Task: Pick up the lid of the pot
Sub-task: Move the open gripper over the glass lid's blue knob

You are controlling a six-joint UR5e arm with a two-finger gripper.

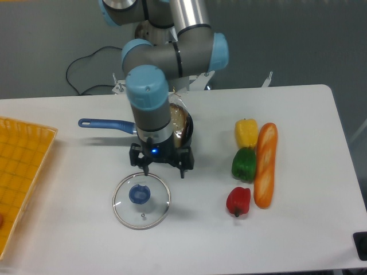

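My gripper [164,172] is open, with its fingers pointing down and a gap between them. The clear glass pot lid [143,216] lies on the table, its blue knob [139,194] facing up. The fingertips appear above and slightly right of the knob in the view, near the lid's upper edge. Nothing is held between them, and the knob is fully visible. How high the fingers are above the table, I cannot tell.
Behind the gripper is a black pan [188,133] with a blue handle [106,124], partly hidden. Yellow [246,134], green [244,165] and red [238,201] vegetables and an orange-brown loaf [265,166] lie to the right. A yellow crate [23,172] stands at left.
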